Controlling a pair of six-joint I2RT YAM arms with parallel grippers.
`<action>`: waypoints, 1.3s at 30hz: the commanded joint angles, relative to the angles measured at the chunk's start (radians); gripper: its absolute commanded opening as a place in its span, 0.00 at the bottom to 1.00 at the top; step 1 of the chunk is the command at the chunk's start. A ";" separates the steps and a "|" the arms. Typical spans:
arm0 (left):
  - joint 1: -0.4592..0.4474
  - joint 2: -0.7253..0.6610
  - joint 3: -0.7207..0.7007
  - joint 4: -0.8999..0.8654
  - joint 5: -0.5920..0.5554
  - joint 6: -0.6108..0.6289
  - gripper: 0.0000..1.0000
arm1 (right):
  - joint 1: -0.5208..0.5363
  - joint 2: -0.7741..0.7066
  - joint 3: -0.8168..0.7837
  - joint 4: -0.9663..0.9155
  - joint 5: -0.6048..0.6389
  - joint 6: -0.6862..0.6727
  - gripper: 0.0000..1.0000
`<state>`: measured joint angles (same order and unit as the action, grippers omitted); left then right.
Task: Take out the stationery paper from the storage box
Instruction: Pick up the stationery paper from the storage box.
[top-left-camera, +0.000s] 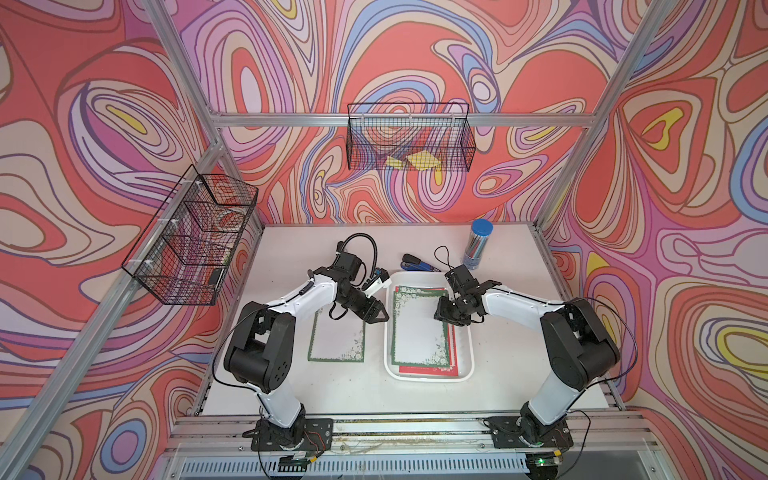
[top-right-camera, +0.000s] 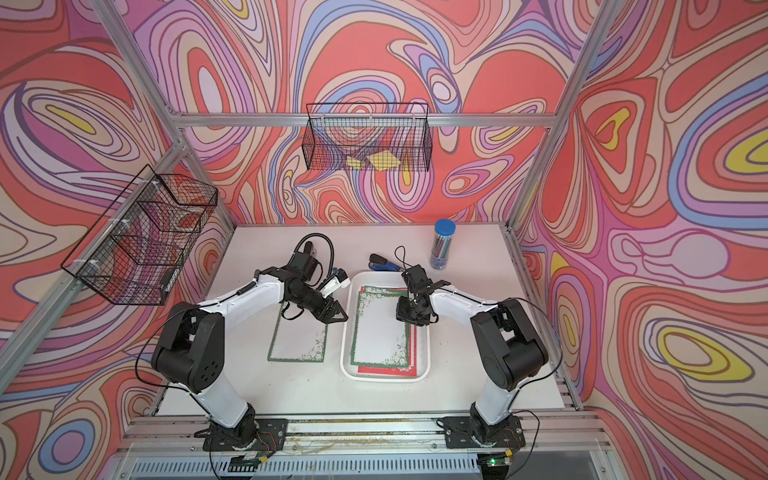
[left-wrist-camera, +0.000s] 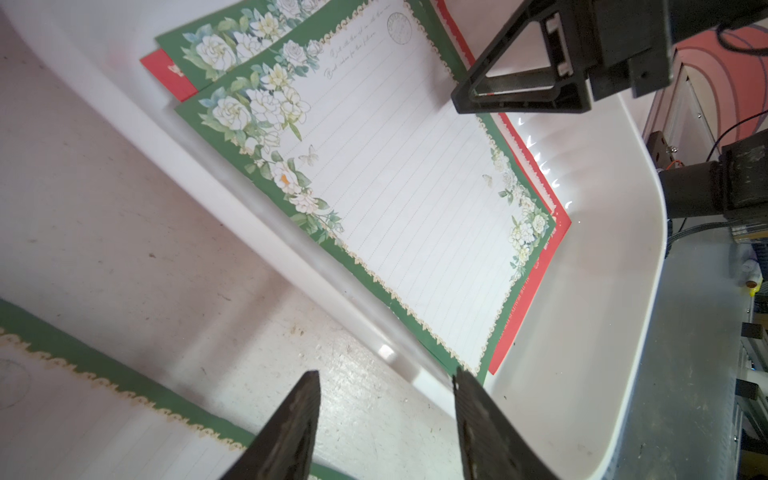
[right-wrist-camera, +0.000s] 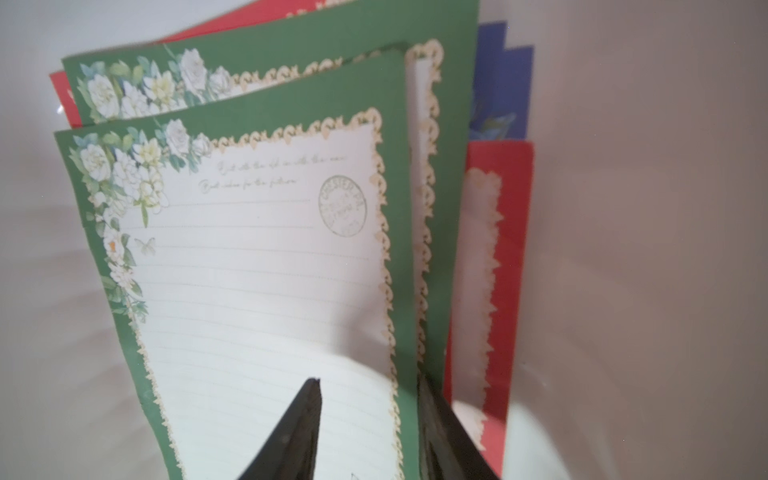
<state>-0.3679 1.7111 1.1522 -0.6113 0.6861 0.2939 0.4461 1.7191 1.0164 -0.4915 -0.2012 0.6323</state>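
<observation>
The stationery paper (top-left-camera: 419, 332) lies stacked in the storage box (top-left-camera: 467, 365) mid-desk (top-left-camera: 511, 374); one green sheet (top-left-camera: 336, 340) lies on the desk to its left. The right fingers (right-wrist-camera: 299, 432), parted, straddle the top sheet's right edge. The left fingers (left-wrist-camera: 291, 436) hover released left of the box.

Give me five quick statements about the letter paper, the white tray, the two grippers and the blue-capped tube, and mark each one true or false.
1. A green-bordered sheet lies on the table outside the storage box. True.
2. The storage box is empty. False: a stack of sheets lies in it.
3. The left gripper holds a sheet. False: its jaws stand open above the table with nothing between them.
4. The right gripper is down at the top sheet in the box. True.
5. The blue-capped tube lies on its side. False: it stands upright.
</observation>
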 joint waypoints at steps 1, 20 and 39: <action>-0.007 0.012 0.027 -0.045 0.001 0.000 0.55 | -0.002 -0.030 -0.024 0.045 -0.040 0.011 0.38; -0.016 0.023 0.030 -0.053 -0.008 0.000 0.55 | -0.002 -0.046 -0.102 0.214 -0.250 0.035 0.26; -0.021 -0.112 -0.023 0.054 -0.028 0.017 0.58 | -0.001 -0.048 0.053 -0.036 -0.139 -0.086 0.00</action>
<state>-0.3809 1.6852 1.1519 -0.6086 0.6605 0.2916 0.4461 1.7214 0.9985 -0.4126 -0.4034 0.6159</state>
